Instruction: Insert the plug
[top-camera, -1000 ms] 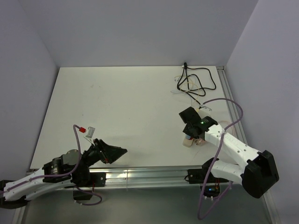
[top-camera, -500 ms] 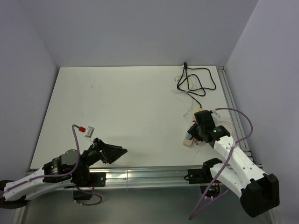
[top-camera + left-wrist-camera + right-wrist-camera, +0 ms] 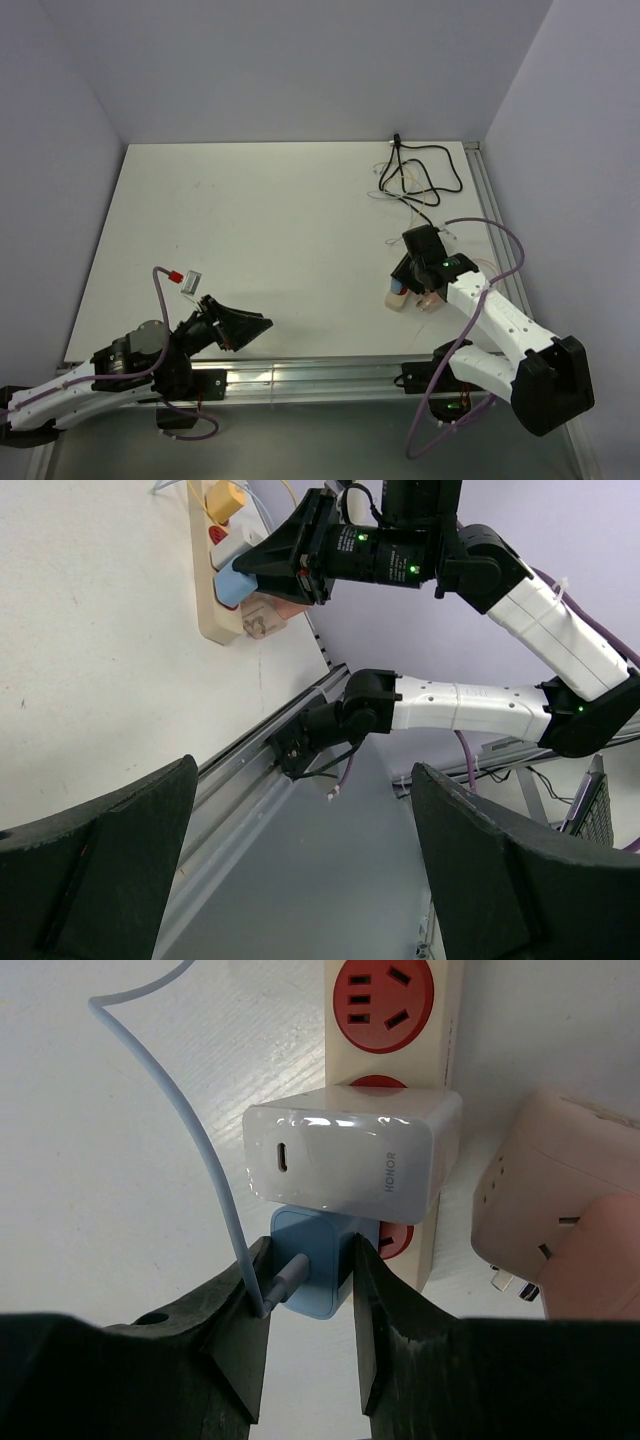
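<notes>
Right end effector [image 3: 309, 1265]: fingers drawn together and clamped on the blue plug [image 3: 322, 1250], one pad on each flank; a pale cable [image 3: 280, 1278] enters the plug's near face beside the left-hand finger; the plug sits at the power strip [image 3: 452, 1030], just below the white charger [image 3: 350, 1155] that occupies the middle socket, with a sliver of red socket showing past its right edge; whether its pins are seated cannot be told (the plug body covers the contact point in every view)

Left end effector [image 3: 300, 770]: fingers spread wide, nothing between them, touching nothing; it hangs high near the desk's [image 3: 250, 220] front edge, well apart from the strip

Obscured or unclear: a pinkish adapter [image 3: 550, 1180] lies just right of the strip, cut off by the frame edge, its lower corner blurred; from above, the right wrist hides most of the strip and part of the plug; a tangle of black cable [image 3: 420, 175] lies by the far edge, its ends not traceable
</notes>
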